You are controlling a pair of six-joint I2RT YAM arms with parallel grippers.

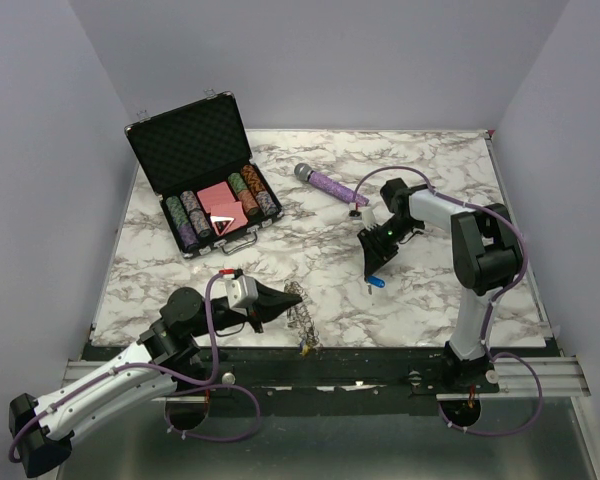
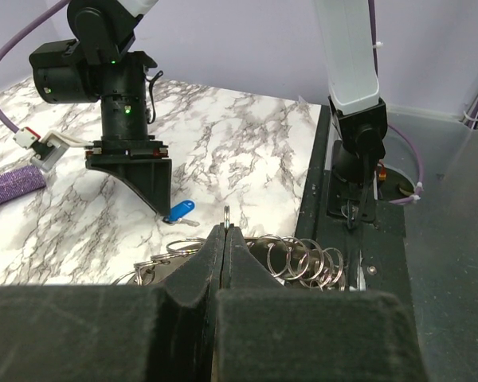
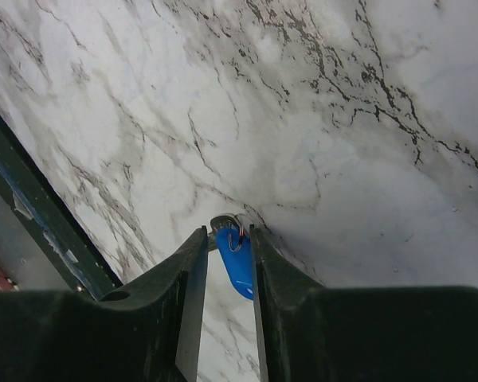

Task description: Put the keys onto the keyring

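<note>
In the left wrist view my left gripper (image 2: 225,231) is shut on the keyring (image 2: 303,259); a thin edge of silvery wire sticks up between its pads, and small loops fan out to either side. From above, the keyring (image 1: 302,315) lies by the table's near edge at my left gripper (image 1: 292,297). A blue-capped key (image 3: 237,267) sits between the fingertips of my right gripper (image 3: 229,232), lying on the table, not yet gripped, with its metal part just past the tips. From above, the blue key (image 1: 378,283) shows just under my right gripper (image 1: 370,272). The left wrist view has this key (image 2: 180,210) beside the right gripper (image 2: 155,208).
An open black case of poker chips (image 1: 200,175) stands at the back left. A purple microphone (image 1: 325,182) lies behind the right arm. The black rail (image 1: 360,355) runs along the table's near edge, close to the keyring.
</note>
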